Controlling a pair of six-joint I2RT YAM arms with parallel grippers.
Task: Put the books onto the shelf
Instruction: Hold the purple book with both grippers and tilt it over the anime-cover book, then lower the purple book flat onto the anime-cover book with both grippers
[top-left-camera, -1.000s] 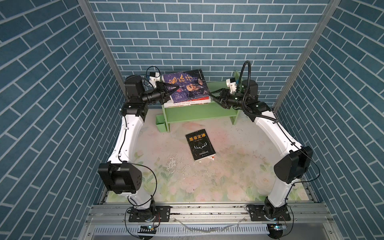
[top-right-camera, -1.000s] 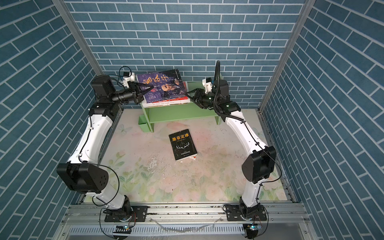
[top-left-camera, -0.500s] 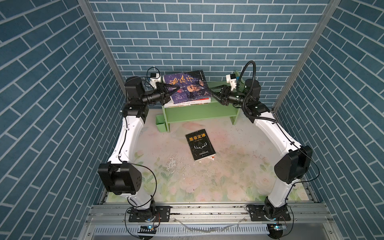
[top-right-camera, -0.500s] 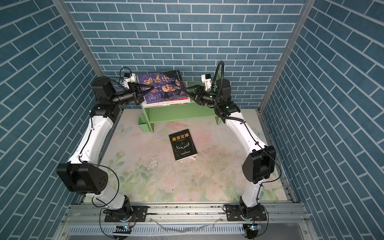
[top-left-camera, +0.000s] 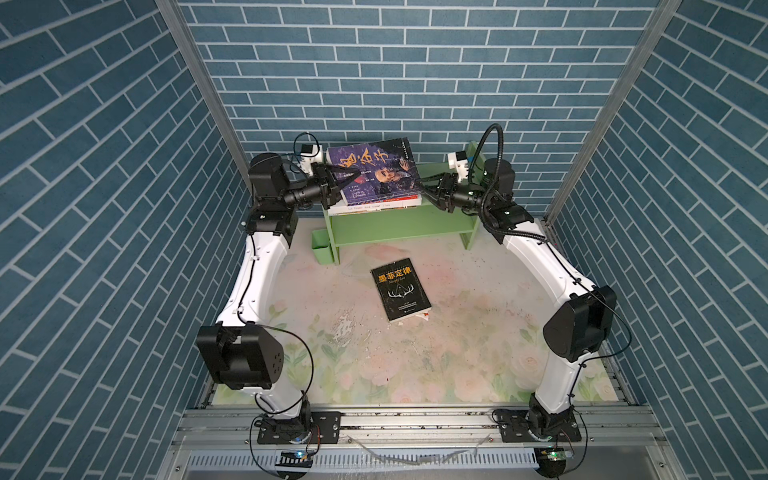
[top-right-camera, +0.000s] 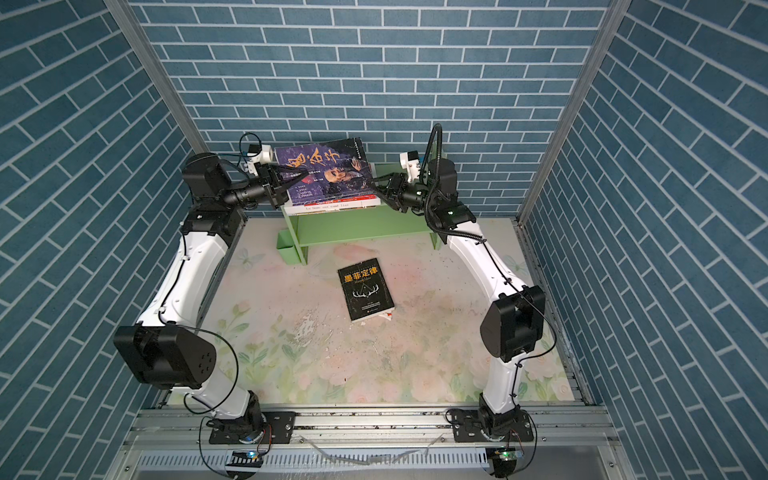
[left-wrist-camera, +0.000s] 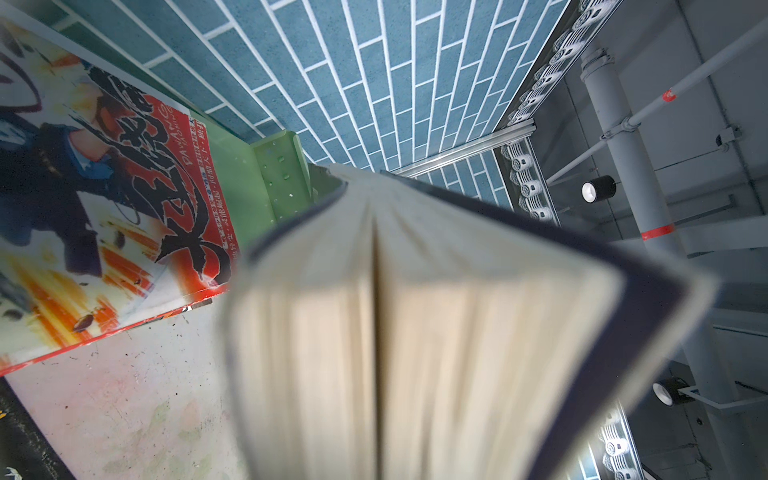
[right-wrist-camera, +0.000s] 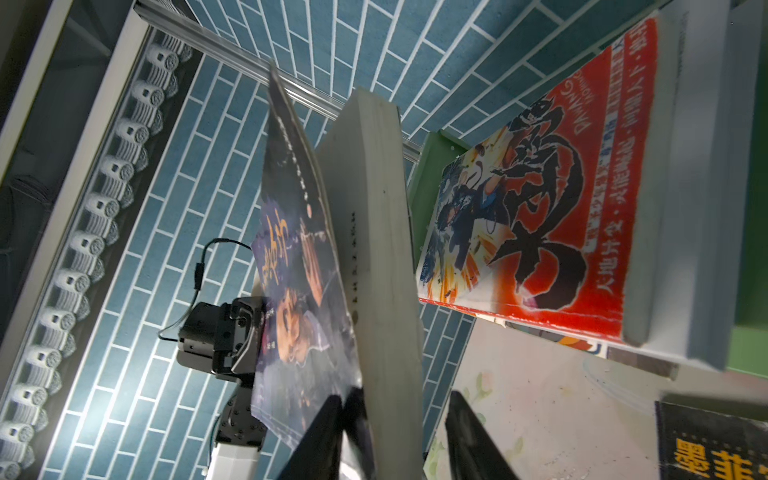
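A purple-covered book (top-left-camera: 374, 170) (top-right-camera: 324, 170) hangs tilted above the stack of books (top-left-camera: 374, 203) lying on top of the light-green shelf (top-left-camera: 399, 226) (top-right-camera: 361, 226). My left gripper (top-left-camera: 338, 183) (top-right-camera: 286, 183) is shut on its left edge; the left wrist view shows only its page block (left-wrist-camera: 415, 332), which hides the fingers. My right gripper (top-left-camera: 426, 189) (right-wrist-camera: 395, 399) straddles the right edge, open: one finger lies on the cover and the other stands apart from the pages. The stack's top book has a red cover (left-wrist-camera: 124, 187) (right-wrist-camera: 540, 208). A black book with gold characters (top-left-camera: 400, 289) (top-right-camera: 366, 289) lies flat on the table.
A small green cup (top-left-camera: 322, 245) (top-right-camera: 287, 245) sits against the shelf's left leg. The shelf's right upright panel (top-left-camera: 473, 153) rises just behind my right gripper. Blue brick walls close in the back and both sides. The floral table (top-left-camera: 457, 353) stretches in front.
My right gripper has stayed at the purple book's right edge, and its jaws have narrowed around it. The left gripper still holds the book in about the same place.
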